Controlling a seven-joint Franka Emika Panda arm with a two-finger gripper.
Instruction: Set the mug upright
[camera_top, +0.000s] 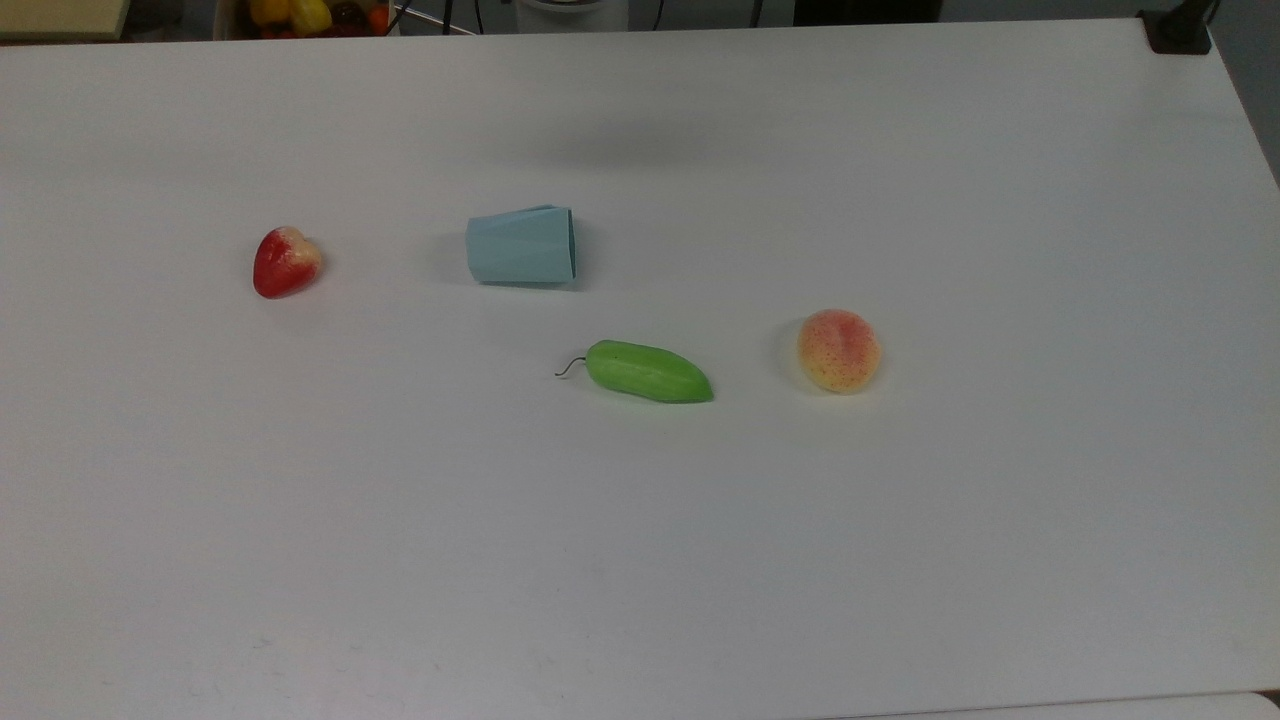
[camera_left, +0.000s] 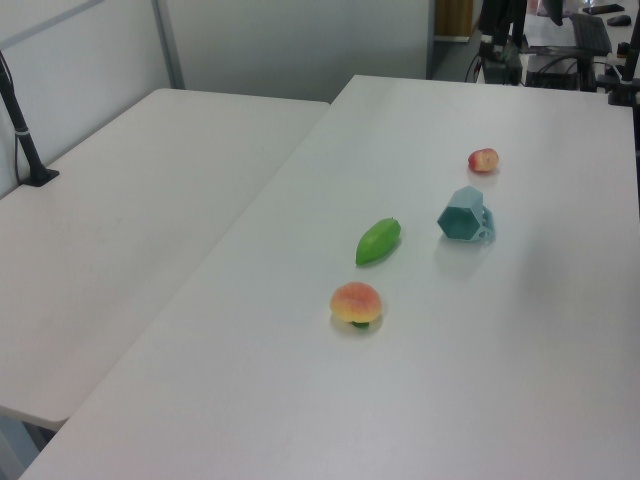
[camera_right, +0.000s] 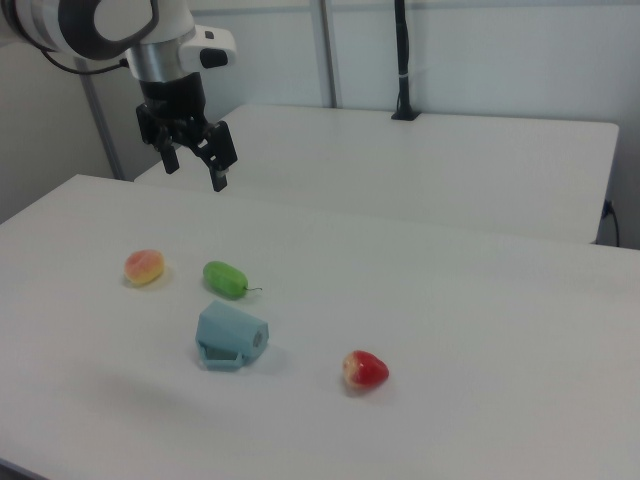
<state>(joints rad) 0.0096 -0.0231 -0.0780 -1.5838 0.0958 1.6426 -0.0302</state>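
The pale blue faceted mug (camera_top: 520, 258) lies on its side on the white table (camera_top: 640, 560). Its wider rim points to the top view's right. In the left view, one hexagonal end of the mug (camera_left: 462, 215) faces the camera. In the right view the mug (camera_right: 230, 337) rests with a handle-like loop low at its front. My gripper (camera_right: 196, 172) hangs open and empty, well above the table. In the right view it is up and to the left of the mug, behind the peach.
A red strawberry (camera_top: 286, 262) lies at the mug's left in the top view. A green cucumber (camera_top: 648, 372) and a peach (camera_top: 838, 350) lie to its lower right. A second table (camera_left: 120, 200) adjoins, with a black post (camera_left: 20, 120). A fruit crate (camera_top: 300, 15) stands at the far edge.
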